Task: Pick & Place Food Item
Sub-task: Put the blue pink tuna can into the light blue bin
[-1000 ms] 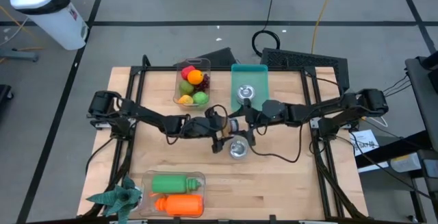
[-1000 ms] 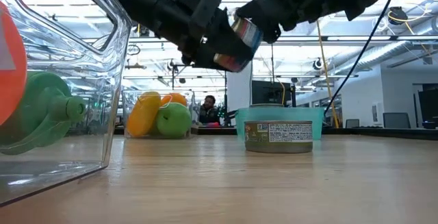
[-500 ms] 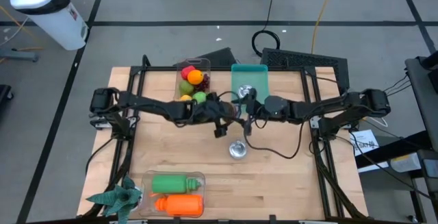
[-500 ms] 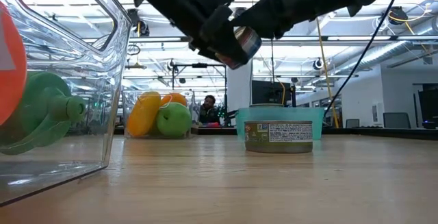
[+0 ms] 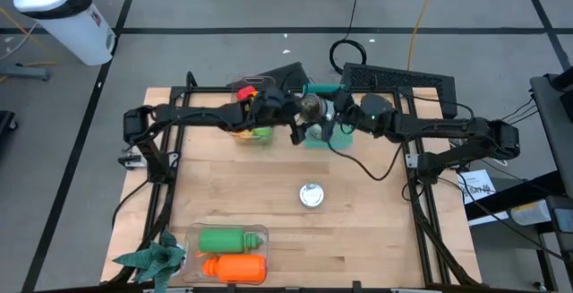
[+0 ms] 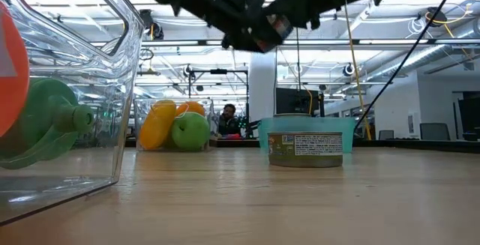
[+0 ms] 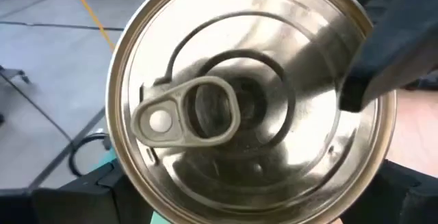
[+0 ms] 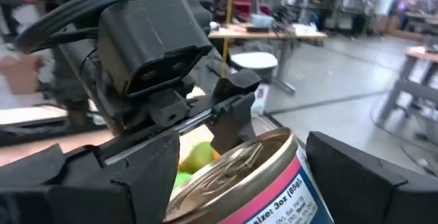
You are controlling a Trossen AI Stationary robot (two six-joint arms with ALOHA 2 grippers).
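Carried back over the teal tray (image 5: 315, 89), both claws grip one ridged, pull-tab tin can (image 5: 311, 107).

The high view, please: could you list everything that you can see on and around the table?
table: one, light wood, under both arms
held can: one, silver, in the air at the far edge
second can: one, silver, standing mid-table
tray: one, teal, far edge, partly under the arms
fruit bin: one, clear, left of the tray, holding mixed fruit
bottle bin: one, clear, near edge
bottles: two, green and orange, lying in the bottle bin
leafy toy: one, green, near-left corner
waste bin: one, white, on the floor, far left
right gripper: one, dark, gripping the held can
left gripper: one, dark, at the can's other side
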